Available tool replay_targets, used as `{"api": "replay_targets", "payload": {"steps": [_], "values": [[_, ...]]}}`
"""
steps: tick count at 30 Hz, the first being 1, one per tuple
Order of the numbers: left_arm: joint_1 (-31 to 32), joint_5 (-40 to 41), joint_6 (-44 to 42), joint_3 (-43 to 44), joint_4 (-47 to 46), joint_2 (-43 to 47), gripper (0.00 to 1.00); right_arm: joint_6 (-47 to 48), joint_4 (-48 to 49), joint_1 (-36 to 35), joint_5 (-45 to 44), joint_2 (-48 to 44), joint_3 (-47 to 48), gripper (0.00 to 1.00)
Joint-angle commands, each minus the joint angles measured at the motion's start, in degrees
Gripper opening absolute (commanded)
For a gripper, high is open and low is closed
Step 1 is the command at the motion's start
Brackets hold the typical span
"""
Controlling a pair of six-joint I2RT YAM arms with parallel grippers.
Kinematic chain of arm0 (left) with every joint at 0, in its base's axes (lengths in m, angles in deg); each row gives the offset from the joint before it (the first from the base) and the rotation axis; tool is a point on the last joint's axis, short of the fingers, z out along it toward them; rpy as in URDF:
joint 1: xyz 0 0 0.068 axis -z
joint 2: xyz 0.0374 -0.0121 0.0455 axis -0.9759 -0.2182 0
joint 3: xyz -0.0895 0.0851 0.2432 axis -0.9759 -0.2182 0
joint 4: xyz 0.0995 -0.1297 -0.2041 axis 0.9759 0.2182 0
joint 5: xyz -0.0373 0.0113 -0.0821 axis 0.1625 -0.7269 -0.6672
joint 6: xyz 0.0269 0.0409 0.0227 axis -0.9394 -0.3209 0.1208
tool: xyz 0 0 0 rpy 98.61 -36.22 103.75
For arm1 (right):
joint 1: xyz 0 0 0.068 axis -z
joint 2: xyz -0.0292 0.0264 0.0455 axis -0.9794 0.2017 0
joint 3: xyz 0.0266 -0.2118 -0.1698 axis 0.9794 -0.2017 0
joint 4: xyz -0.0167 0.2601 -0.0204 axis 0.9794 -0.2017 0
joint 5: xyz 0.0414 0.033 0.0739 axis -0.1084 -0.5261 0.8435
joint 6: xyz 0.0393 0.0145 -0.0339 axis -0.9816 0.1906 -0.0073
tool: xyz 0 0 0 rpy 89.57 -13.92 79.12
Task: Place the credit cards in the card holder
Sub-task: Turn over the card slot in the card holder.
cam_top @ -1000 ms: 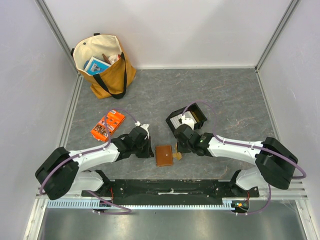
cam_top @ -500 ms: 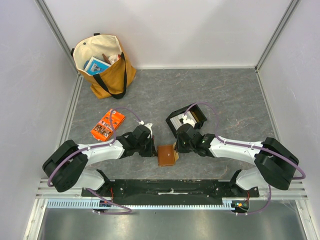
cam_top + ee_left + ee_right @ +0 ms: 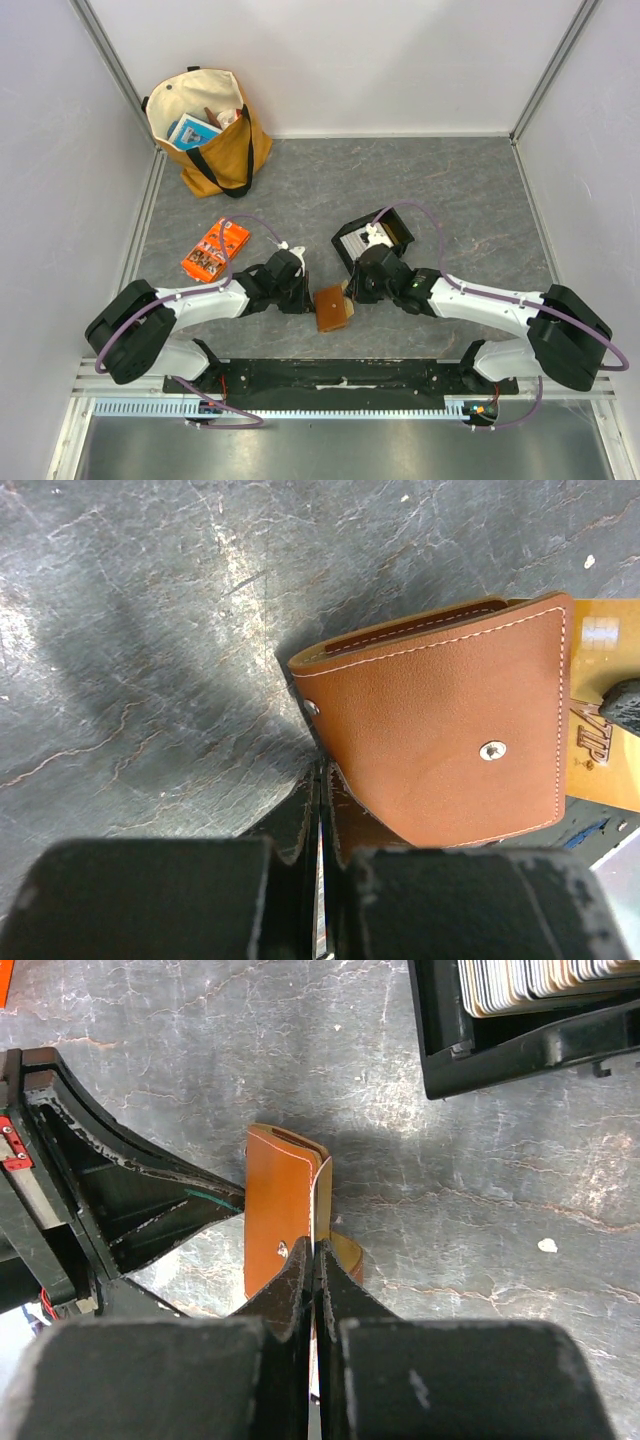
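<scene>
The brown leather card holder (image 3: 333, 308) stands on edge at the near middle of the desk (image 3: 450, 190), between the two arms. The left claw (image 3: 322, 780) is pinched shut on the holder's lower flap. The right claw (image 3: 315, 1255) is clamped shut on the holder's own tan flap, folded open on its right side. Just beyond, a black tray (image 3: 500, 1050) holds a row of pale credit cards (image 3: 540, 980) standing on edge. An orange packet (image 3: 215, 250) lies to the left. A tan and cream tote bag (image 3: 205, 130) sits in the far left corner. The desk is dark grey, veined like stone. Plain white walls (image 3: 350, 60) with metal frame posts enclose it.
</scene>
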Motion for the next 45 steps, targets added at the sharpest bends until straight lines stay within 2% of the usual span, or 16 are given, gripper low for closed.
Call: {"api": "replay_targets", "payload": {"steps": [1,8,20,28,29,31,34,40,45], "values": [[0.3,1.2,-0.2,2.0,-0.4,-1.1,0.02,-0.4,4.1,-0.3,6.7,-0.2,2.4,0.00],[0.4,2.4,-0.3,2.9,0.6,-0.5,0.02,-0.2,4.6,-0.2,8.6,0.4,3.7,0.00],[0.4,2.1,-0.9,3.8,1.1,-0.1,0.02,2.7,-5.2,-0.2,7.5,3.1,8.4,0.00],[0.4,3.0,-0.5,3.6,1.4,1.1,0.02,2.7,-1.9,-0.8,9.8,5.3,8.7,0.00],[0.4,3.7,-0.3,3.6,1.8,1.8,0.05,2.6,-1.7,-0.8,9.8,5.3,8.9,0.00],[0.1,4.8,0.2,3.6,2.6,3.3,0.19,2.4,-1.2,-1.1,9.8,5.1,9.1,0.00],[-0.1,5.3,0.6,3.4,3.6,5.6,0.25,1.4,0.4,-1.3,10.2,5.0,8.7,0.00],[-2.8,5.5,2.3,0.6,5.6,9.9,0.31,-1.9,5.9,-2.0,12.1,5.5,6.7,0.00],[-5.7,4.0,4.2,-3.0,5.2,13.0,0.37,-2.2,6.8,-3.3,12.9,7.3,8.0,0.00]]}}
